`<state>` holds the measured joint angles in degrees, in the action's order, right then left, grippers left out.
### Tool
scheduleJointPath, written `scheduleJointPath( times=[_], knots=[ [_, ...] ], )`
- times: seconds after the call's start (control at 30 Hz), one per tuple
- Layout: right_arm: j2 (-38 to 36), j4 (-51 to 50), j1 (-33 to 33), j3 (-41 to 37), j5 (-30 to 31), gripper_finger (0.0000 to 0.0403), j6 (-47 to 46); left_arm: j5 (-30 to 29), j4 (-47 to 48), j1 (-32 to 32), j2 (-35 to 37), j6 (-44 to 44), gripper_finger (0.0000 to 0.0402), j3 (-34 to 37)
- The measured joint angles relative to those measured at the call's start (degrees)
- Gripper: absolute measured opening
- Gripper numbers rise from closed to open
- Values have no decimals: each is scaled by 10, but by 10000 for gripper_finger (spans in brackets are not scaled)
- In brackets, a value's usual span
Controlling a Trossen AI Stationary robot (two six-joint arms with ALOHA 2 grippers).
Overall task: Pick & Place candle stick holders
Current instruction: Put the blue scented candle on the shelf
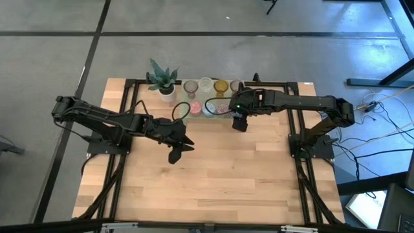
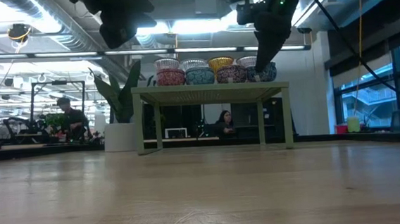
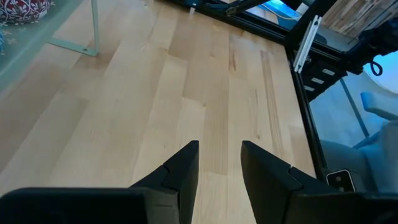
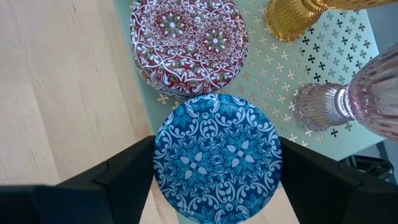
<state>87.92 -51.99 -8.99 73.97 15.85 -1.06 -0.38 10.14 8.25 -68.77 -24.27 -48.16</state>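
The left gripper (image 1: 176, 150) hangs released over the bare wooden table (image 1: 220, 181), its fingers (image 3: 183, 171) slightly apart. Farther back, the right gripper (image 4: 217, 168) straddles the blue mosaic candle holder (image 4: 216, 157) at the front edge of the pale green perforated stand (image 4: 323, 56); whether its fingers press the cup cannot be told. Just beyond stand the red mosaic candle holder (image 4: 188, 43), an amber cup (image 4: 292, 18) and a pinkish ribbed cup (image 4: 348, 102).

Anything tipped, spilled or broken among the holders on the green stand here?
Nothing stands out. The holders sit upright on the pale green stand; the right gripper is open around the blue mosaic holder, and the left gripper is open above bare table.
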Motion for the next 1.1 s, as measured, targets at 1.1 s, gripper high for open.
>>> scheduleJointPath(
  times=[1.1],
  knots=[
    [-2, -11, 0, 22, 8, 337, 6, 0, 0, 0, 0, 0, 116, 0]
  ],
)
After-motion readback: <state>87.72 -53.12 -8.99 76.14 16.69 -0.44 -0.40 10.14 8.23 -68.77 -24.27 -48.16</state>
